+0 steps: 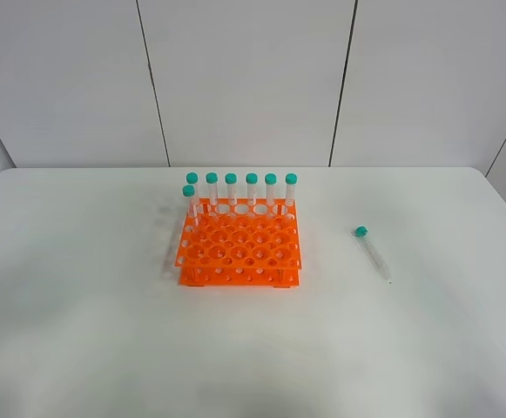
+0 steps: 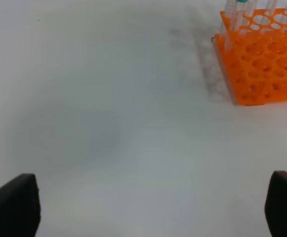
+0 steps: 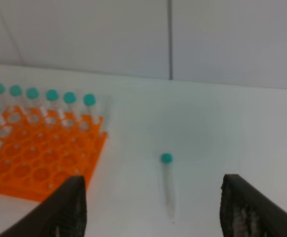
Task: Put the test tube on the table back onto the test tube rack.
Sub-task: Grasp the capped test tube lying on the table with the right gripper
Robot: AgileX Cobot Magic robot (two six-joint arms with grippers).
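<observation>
The loose test tube (image 1: 372,253) lies flat on the white table (image 1: 78,331), right of the orange test tube rack (image 1: 239,248), its teal cap toward the wall. Several identical teal-capped tubes (image 1: 251,187) stand upright in the rack's back row and left side. Neither gripper shows in the exterior high view. In the right wrist view the open right gripper (image 3: 154,190) is empty, with the test tube (image 3: 168,182) on the table ahead between its fingers and the rack (image 3: 39,158) to one side. The left gripper (image 2: 153,197) is open and empty over bare table, far from the rack (image 2: 266,59).
Grey wall panels (image 1: 244,78) stand behind the table's far edge. The table's rounded corners show at the back left and back right.
</observation>
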